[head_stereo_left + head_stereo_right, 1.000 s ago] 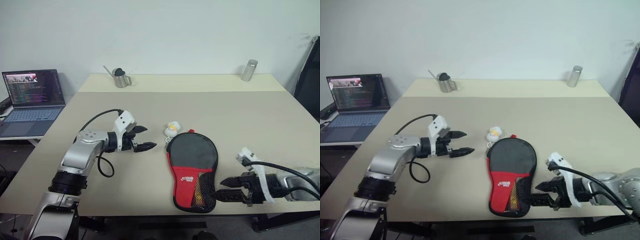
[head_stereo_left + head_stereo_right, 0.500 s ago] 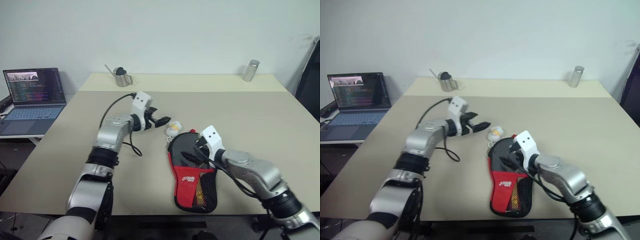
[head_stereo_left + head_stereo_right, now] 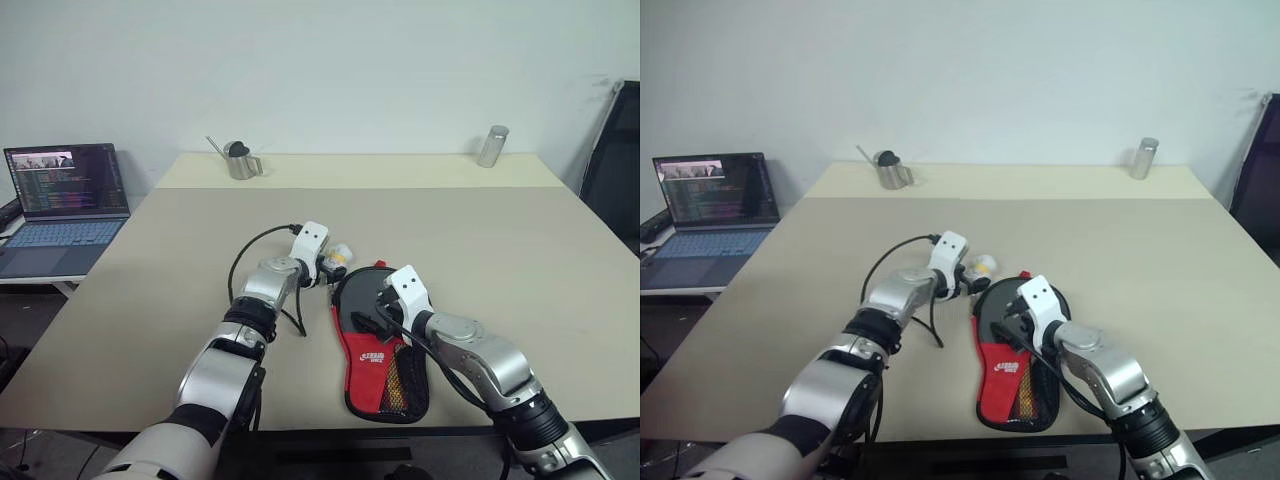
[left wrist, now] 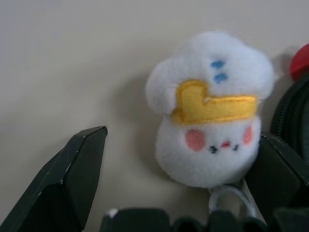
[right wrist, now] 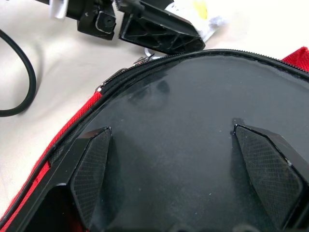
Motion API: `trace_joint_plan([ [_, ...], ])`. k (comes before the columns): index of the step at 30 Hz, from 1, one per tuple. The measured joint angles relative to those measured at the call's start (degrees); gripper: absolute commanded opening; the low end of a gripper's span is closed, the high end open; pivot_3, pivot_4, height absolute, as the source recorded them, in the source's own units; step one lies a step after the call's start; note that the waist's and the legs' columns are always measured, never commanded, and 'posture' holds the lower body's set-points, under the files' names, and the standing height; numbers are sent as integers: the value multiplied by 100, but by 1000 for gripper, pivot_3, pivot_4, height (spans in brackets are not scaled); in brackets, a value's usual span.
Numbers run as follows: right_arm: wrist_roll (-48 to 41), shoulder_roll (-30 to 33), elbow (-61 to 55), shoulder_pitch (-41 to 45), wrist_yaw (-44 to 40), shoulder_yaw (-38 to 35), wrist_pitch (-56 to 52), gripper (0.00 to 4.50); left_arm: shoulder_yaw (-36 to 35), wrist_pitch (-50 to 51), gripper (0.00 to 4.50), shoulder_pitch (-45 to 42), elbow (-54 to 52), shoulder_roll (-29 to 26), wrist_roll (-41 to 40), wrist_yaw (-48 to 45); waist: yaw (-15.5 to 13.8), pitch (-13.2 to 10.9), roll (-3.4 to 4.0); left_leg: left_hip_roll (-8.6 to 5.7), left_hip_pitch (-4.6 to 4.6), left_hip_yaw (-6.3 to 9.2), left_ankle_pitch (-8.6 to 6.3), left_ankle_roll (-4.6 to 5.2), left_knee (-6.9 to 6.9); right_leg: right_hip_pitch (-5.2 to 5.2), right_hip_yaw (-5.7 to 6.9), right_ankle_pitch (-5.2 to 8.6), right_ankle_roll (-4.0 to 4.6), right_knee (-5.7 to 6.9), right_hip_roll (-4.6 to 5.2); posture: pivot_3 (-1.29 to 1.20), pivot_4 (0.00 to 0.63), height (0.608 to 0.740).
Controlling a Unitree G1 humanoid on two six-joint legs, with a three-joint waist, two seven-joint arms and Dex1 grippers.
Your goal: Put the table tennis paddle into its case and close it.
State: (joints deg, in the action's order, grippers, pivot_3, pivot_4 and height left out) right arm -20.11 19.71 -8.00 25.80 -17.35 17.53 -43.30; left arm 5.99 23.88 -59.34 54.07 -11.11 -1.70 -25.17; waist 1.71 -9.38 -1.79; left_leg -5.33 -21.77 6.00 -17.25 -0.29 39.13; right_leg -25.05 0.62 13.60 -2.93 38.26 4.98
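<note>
Both arms are reaching inward over the bench.
The left claw (image 3: 333, 272) and right claw (image 3: 372, 312) are both gaping wide, holding nothing.

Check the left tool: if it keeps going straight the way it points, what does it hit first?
Most likely the small white plush charm: it lies on the table between the open fingers of the left tool, just ahead of them. The case's zipper edge sits right beside it; depth is unclear.

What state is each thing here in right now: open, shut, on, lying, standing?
Case: lying flat on the table.
Plush charm: lying between the left gripper's fingers.
Left gripper: open.
Right gripper: open, over the case.
Laptop: open, screen on.
Metal cup: upright.
Can: upright.
</note>
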Motion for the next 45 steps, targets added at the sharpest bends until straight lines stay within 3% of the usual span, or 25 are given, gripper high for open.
trace_joint_plan([
  [1, 49, -15, -11, -11, -28, 0, -11, 4473, -18, -28, 4500, -14, 40, 14, 8, 63, 3, 7, 1, 0, 2, -1, 0, 0, 0, 0, -1, 0, 0, 1, 0, 0, 150, 740],
  [4, 132, -51, -39, -30, -105, -35, -60, 4500, -56, -56, 3898, -77, 150, 59, 17, 153, 5, 9, 0, 1, 3, -1, 0, -1, 0, -1, -2, 0, 0, 6, 0, 0, 150, 740],
  [13, 501, -57, -80, -30, -379, 5, -99, 4500, -81, -444, 750, -481, 869, 250, 133, 451, 1, 14, -1, -1, 5, -3, 2, -4, 3, -4, -2, 0, 0, 25, 1, 0, 150, 740],
  [15, 554, -58, -91, -41, -430, 8, -99, 4500, -87, -582, 300, -612, 1113, 270, 180, 592, 0, 14, -1, -2, 7, -3, 2, -4, 6, -3, -2, 0, 0, 31, 2, 0, 150, 740],
  [34, 708, -83, -647, -213, -1184, 404, -523, 4500, 182, -1695, 235, -1337, 2379, 748, 1312, 1720, -1, 17, -3, -3, 11, -3, 3, -7, 8, -2, -1, 1, -1, 39, 1, 0, 150, 740],
  [45, 641, -116, -921, -294, -1255, 402, -853, 4500, 1143, -2480, 235, -1586, 2537, 1205, 2630, 2364, -25, 18, -4, -4, 11, -2, 3, -7, 6, 0, 0, 2, -2, 37, 2, 0, 150, 740],
])
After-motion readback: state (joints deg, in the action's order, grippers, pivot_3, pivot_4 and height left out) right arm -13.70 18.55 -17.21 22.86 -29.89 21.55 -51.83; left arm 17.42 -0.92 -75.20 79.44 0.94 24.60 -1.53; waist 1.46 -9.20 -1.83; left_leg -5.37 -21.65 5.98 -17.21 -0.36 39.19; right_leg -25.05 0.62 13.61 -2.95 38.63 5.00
